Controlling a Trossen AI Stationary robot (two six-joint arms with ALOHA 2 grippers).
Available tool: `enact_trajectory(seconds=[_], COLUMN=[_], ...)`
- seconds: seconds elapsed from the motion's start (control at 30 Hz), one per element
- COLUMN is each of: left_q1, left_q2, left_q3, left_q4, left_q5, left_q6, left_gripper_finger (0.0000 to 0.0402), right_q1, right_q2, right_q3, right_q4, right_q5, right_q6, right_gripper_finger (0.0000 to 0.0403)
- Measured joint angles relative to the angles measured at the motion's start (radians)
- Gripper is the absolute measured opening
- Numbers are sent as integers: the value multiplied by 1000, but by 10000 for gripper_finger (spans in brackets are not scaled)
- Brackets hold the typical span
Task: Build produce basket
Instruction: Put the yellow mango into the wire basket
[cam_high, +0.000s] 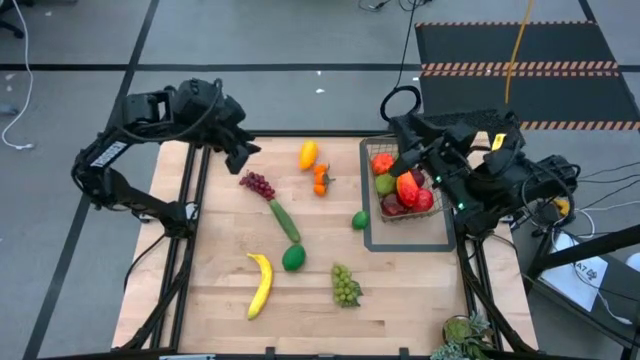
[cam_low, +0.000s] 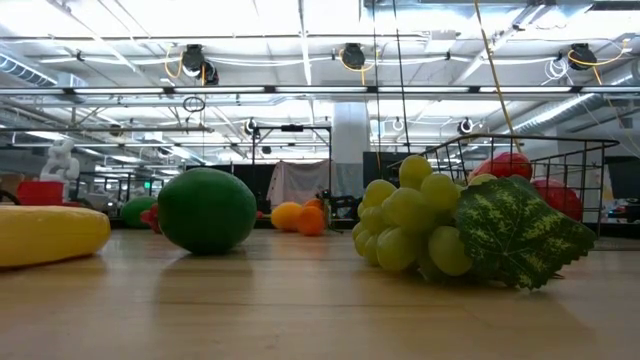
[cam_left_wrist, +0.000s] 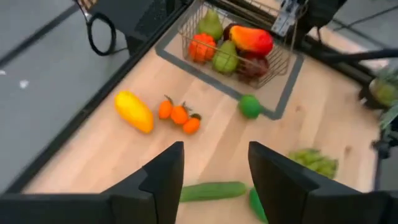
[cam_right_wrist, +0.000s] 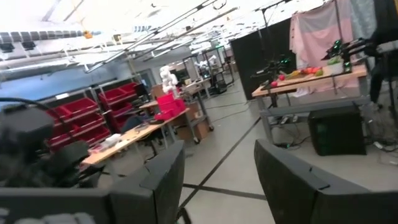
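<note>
Hovered, released and empty, above the far left part of the table (cam_high: 220, 300): left end effector (cam_high: 243, 152), fingers (cam_left_wrist: 163, 180) parted with nothing between them, over the purple grapes (cam_high: 257, 184). Hung over the far right side, just beside the basket (cam_high: 405, 212): right end effector (cam_high: 412, 160), fingers (cam_right_wrist: 163, 180) spread in the right wrist view with only the room beyond showing in the gap, grasping nothing. Sat on a flat dark tray frame (cam_high: 372, 238) at the right of the table: basket loaded with a mango (cam_high: 409, 187), a pear (cam_high: 385, 184), an orange-red fruit (cam_high: 382, 162) and red apples (cam_high: 424, 199). Lay loose on the wood: yellow fruit (cam_high: 308, 154) and small oranges (cam_high: 320, 179) toward the far middle, cucumber (cam_high: 285, 221) just near of the purple grapes, lime (cam_high: 360, 220) just left of the tray frame, a round green fruit (cam_high: 293, 258) mid-table, banana (cam_high: 260, 285) on the near left, green grapes (cam_high: 346, 285) on the near middle. Filled the low view up close: green grapes with a leaf, green fruit, banana tip.
</note>
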Motion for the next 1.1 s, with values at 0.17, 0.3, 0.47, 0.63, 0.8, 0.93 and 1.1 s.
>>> enact_trajectory(seconds=[0.17,0.3,0.47,0.63,0.8,0.93,1.1], left_q1=[59,110,175,207,215,218,223], left_q2=[53,120,254,419,563,649,739], left_q3=[-46,-112,-188,-200,-201,-200,-200], left_q4=[-6,23,76,136,268,407,495], left_q5=[-11,-14,-15,25,67,74,74], left_q6=[107,116,-69,-257,-394,-524,-674], left_gripper_finger=[227,286,347,379,398,399,399], right_q1=[1,21,30,-14,-100,-159,-223], right_q2=[45,48,17,-58,-125,-175,-213], right_q3=[0,0,1,2,2,2,2], right_q4=[-1,-2,-9,-55,-152,-179,-241], right_q5=[-1,0,5,9,-1,-1,-4], right_q6=[122,185,105,-27,-226,-398,-485], right_gripper_finger=[187,187,187,187,187,187,187])
